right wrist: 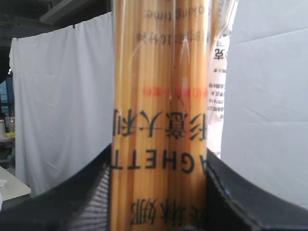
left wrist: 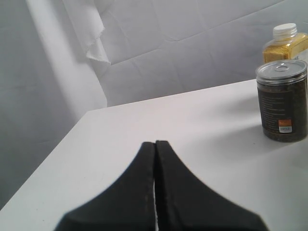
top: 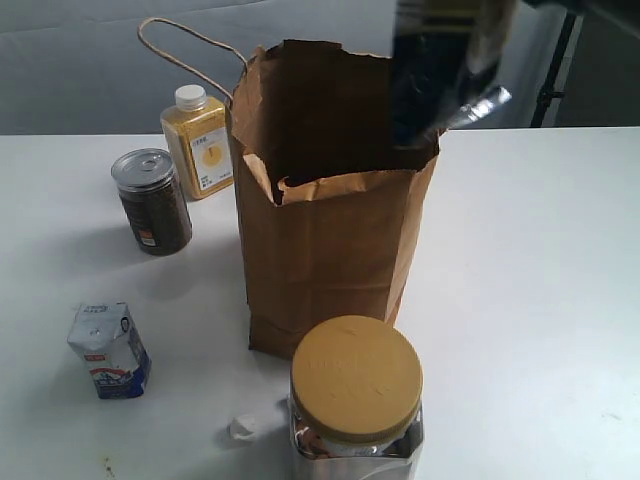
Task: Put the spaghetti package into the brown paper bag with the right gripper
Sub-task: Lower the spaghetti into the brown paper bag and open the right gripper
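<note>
The brown paper bag stands open and upright in the middle of the table, one cord handle behind its left rim. The spaghetti package hangs upright from the top of the exterior view, its dark blue lower end at the right rear part of the bag's rim. In the right wrist view the package shows pale yellow strands and lettering, and my right gripper is shut on it, a finger on each side. My left gripper is shut on nothing, low over the table; the exterior view does not show it.
Left of the bag stand a yellow bottle and a dark metal-lidded jar. A small milk carton sits at the front left. A big jar with a yellow lid stands just before the bag, a small white cap beside it.
</note>
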Robot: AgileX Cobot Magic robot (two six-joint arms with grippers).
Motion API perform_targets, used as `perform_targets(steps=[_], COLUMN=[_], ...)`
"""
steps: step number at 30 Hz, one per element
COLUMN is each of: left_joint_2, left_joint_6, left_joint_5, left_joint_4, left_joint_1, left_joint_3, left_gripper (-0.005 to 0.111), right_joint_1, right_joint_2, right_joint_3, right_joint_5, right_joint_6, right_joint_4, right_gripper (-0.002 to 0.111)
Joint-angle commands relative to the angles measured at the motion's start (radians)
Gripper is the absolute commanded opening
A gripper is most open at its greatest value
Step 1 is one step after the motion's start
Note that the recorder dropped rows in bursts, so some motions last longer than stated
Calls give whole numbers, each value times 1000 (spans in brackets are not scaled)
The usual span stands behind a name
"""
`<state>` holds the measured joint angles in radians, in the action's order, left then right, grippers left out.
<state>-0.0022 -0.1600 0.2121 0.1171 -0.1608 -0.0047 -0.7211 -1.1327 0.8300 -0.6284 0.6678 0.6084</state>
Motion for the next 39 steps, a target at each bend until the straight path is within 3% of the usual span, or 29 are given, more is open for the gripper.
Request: perform_targets(steps=[1,8,14,23,33,39], left_joint_2=[2,2,2,2,2,2], left_joint_6=[4,4,4,4,4,4], left_joint_5=[-2,-2,-2,-2,-2,-2], left_joint_4=[-4,-4,-4,-4,-4,-4], left_joint_1=[2,2,2,2,2,2], left_joint_3=[5,5,5,5,5,5], left_gripper=[0,0,0,0,0,0], right_joint_1=[-25,-25,-25,-27,-27,-27], right_joint_2=[-139,-398,-425,-425,-425,-425], right_joint_3=[146,254,254,254,254,254], right_joint_5=[-46,-25,136,125,125,138], right_joint_6=[5,-12,-12,-12,-10,-10], right_joint_4=[-20,-62,-66,-66,-66,-66], right_gripper=[0,0,0,1,50,53])
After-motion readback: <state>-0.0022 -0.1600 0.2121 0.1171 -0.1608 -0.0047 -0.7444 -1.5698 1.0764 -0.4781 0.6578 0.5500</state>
